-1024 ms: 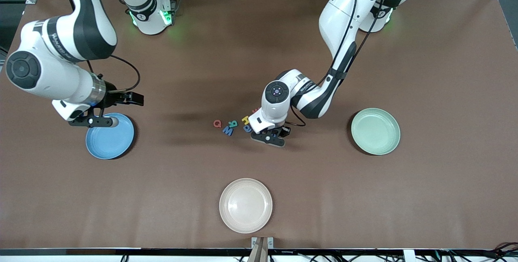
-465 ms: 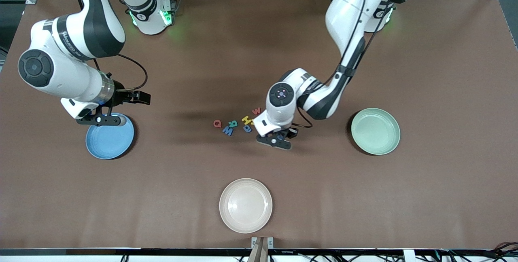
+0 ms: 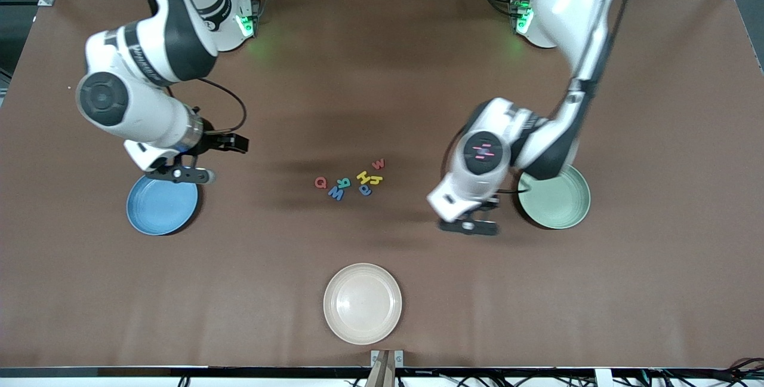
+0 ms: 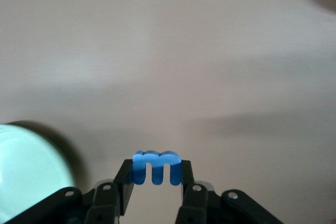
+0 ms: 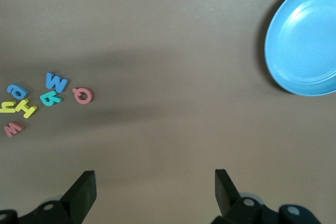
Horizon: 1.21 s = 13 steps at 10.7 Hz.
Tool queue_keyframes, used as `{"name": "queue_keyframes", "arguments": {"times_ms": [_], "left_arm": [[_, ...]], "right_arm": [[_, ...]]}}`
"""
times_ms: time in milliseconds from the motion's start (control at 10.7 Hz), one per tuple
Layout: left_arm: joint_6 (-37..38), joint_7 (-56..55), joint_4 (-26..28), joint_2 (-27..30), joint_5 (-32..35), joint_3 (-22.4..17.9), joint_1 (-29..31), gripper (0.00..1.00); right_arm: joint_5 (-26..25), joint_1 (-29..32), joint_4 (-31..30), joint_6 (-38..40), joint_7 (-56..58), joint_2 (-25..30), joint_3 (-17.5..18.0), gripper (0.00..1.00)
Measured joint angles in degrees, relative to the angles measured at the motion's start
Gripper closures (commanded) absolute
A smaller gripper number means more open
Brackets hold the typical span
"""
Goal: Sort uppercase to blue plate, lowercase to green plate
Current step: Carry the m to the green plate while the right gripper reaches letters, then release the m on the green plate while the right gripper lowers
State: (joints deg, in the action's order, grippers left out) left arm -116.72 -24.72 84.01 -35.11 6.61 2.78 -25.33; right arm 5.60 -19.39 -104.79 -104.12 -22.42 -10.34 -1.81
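left gripper: the left gripper [image 4: 155, 182] is up over bare table just beside the green plate [image 3: 561, 208], toward the middle of the table; jaws nearly closed on a small blue letter [image 4: 156, 167]
held letter: pinched between the two fingertips [image 4: 126, 178], arched side away from the wrist, its legs pointing back into the jaws, long axis running across from finger to finger; its face shows in left wrist view, and it looks like an m; hidden under the wrist in front view
green plate: part of its rim toward the robot bases covered by the left arm; cut off by frame edge in left wrist view
right gripper: the right gripper [image 5: 155, 190] is over bare table at the blue plate's [image 3: 161, 208] rim, on the side toward the bases; jaws wide apart, nothing between them
blue plate: cut off by frame edge in right wrist view
loose letters: mid table, well apart from both grippers; red Q [image 3: 321, 183], teal R [image 3: 344, 183], blue W [image 3: 336, 193], yellow H [image 3: 363, 177], a second small yellow letter [image 3: 375, 180] touching the H, blue a [image 3: 364, 190], red w [image 3: 378, 164]
cluster axis: a rough line running from plate to plate, Q at the right arm's end, red w at the left arm's end
cream plate: the cream plate [image 3: 362, 303] is nearest the camera
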Motion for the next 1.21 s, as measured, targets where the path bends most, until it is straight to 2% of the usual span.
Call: {"name": "queue_keyframes", "arguments": {"times_ms": [279, 465, 744, 1210], "left_arm": [[-0.8, 4.1, 9.8, 6.6, 0.0, 0.1, 7.8, 1.00], [-6.9, 9.7, 17.6, 9.3, 0.0, 0.4, 12.8, 1.00], [-17.1, 13.8, 27.1, 10.0, 0.0, 2.2, 18.7, 1.00], [-22.6, 13.9, 32.9, 9.7, 0.0, 2.9, 20.6, 1.00]], "right_arm": [[0.0, -5.5, -1.6, -6.9, -2.4, -2.2, 0.1, 0.00], [0.0, -9.1, -2.3, -11.8, -2.7, -4.5, 0.1, 0.00], [0.0, -11.8, -2.4, -16.8, -1.2, -8.7, 0.1, 0.00], [0.0, -11.6, -2.4, -20.0, 0.7, -11.9, -0.4, 0.00]]}}
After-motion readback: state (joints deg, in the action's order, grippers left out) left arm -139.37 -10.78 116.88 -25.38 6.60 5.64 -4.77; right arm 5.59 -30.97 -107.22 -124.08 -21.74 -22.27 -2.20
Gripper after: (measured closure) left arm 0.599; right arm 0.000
